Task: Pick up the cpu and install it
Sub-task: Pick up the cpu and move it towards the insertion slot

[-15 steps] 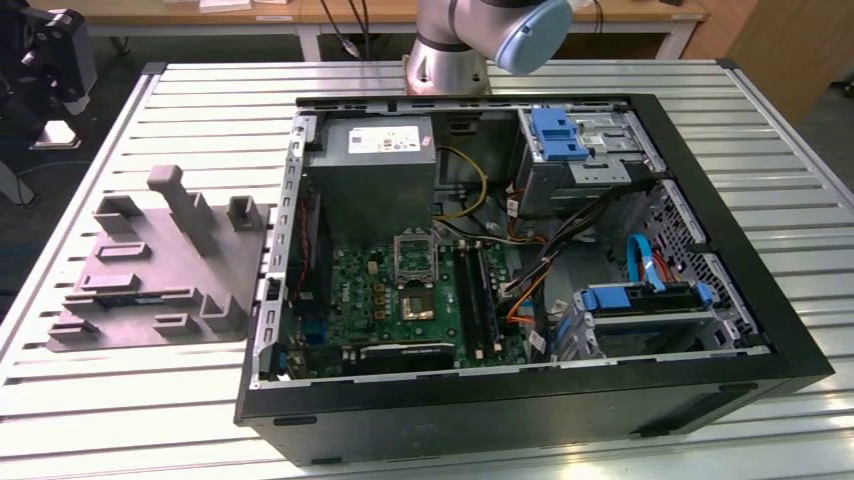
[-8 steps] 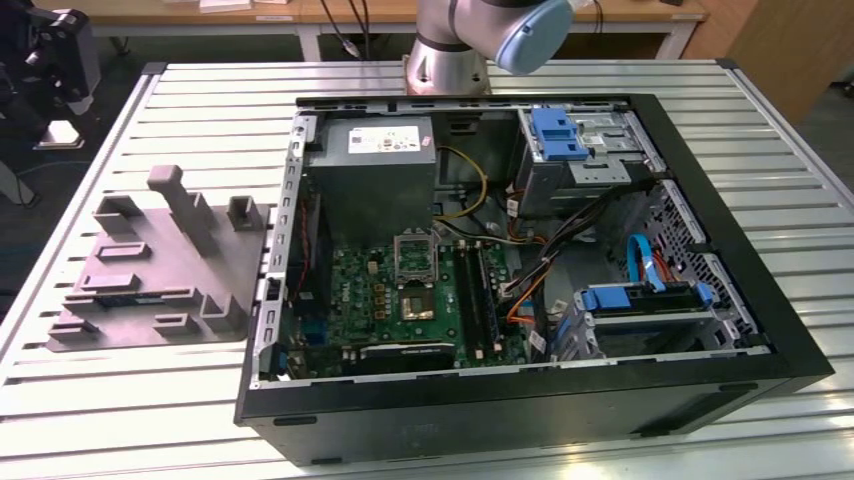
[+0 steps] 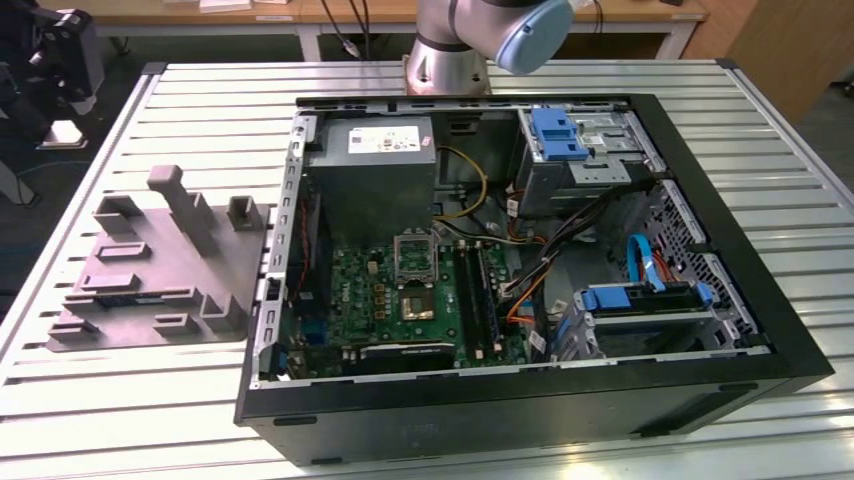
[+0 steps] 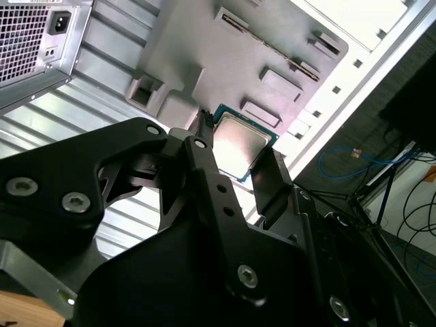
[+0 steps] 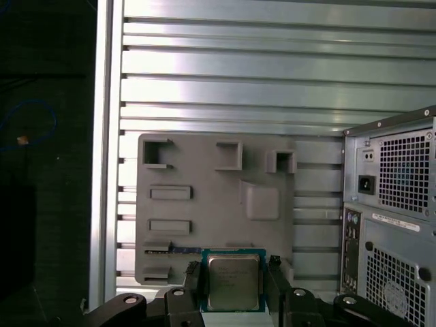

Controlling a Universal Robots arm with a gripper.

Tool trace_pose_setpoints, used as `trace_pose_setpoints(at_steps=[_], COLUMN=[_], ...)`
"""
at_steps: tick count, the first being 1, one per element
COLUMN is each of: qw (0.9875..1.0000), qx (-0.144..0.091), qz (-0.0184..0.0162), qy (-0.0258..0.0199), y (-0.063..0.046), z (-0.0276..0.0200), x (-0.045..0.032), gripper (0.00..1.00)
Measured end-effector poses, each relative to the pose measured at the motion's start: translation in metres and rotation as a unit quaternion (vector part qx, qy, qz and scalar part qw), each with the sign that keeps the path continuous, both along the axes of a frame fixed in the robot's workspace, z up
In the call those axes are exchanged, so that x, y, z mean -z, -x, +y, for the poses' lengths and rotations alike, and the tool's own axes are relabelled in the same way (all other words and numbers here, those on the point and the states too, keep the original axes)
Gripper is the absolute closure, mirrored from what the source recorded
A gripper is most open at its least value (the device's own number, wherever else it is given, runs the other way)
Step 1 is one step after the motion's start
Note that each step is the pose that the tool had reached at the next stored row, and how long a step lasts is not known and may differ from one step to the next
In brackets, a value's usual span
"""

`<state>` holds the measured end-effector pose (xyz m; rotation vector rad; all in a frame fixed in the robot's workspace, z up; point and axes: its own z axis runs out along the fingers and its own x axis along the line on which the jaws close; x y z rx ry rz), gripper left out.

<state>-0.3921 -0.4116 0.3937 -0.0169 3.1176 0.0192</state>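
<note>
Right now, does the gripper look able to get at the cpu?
Probably yes: the cpu sits inside the gripper, whose fingers seem closed on two opposite edges, with nothing in the way.

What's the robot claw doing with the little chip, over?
Gripper shut on the cpu. Held above grey holder tray, clear of it. Open computer case beside tray.

the exterior view looks steeply down from well back over the computer case (image 3: 534, 250) on the worktop (image 3: 160, 400), while both wrist views peer past the fingers (image 5: 275, 276) (image 4: 269, 180), the first squarely, the second slantwise, onto the grey fixture plate (image 5: 204, 163) all three share.
</note>
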Motion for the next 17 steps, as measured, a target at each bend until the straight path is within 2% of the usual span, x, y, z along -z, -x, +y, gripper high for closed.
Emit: trace_pose_setpoints(at_steps=[17], qw=[1.0], qx=[0.0], qz=[-0.0001], qy=[-0.0001], y=[-0.0062], z=[0.0], x=[0.0001], gripper=[0.53])
